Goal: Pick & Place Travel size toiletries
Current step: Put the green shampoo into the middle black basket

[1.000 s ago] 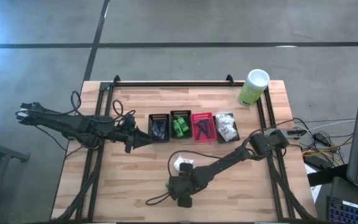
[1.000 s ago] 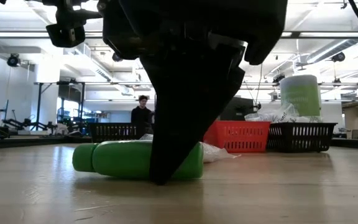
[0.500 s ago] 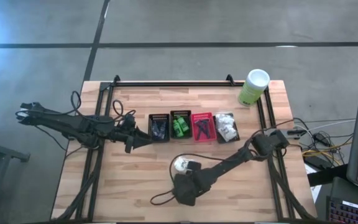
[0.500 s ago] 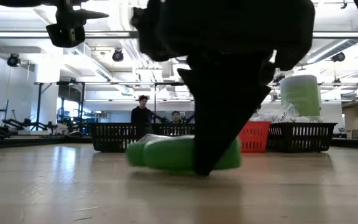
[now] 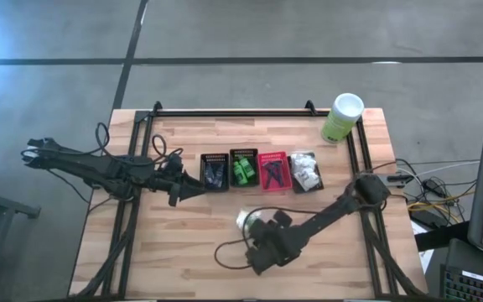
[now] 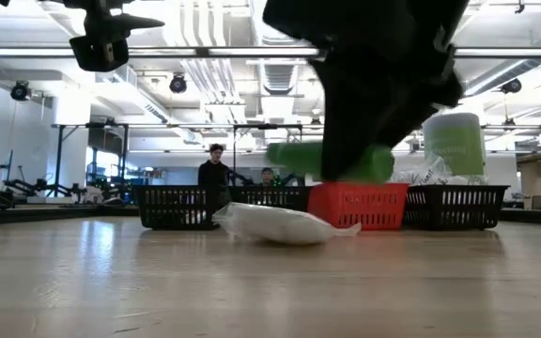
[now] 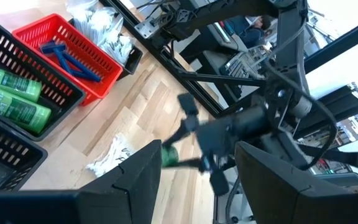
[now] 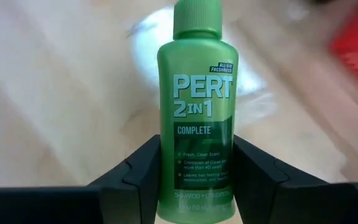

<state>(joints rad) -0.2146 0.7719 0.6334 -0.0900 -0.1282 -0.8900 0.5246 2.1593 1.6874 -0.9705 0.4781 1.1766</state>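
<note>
Travel-size green bottle (image 8: pixel 197 106) is up off the worktop (image 5: pixel 183 243), clamped between the right pincer (image 8: pixel 196 171) fingers, cap pointing away from the wrist, held by its lower body so the label stays clear. Just beneath it a white packet (image 6: pixel 275 223) lies alone on the wood (likely the next pick). Beyond, four little baskets sit in a row: a black one (image 5: pixel 215 171) with dark items, a black one (image 5: pixel 243 168) with two green bottles, a red one (image 5: pixel 273 171) with blue razors, a fourth (image 5: pixel 306 172) with white packets. Left pincer (image 7: pixel 197 171) waits half open beside the row, holding nothing. One pale-green canister (image 5: pixel 341 117) stands at the far corner.
</note>
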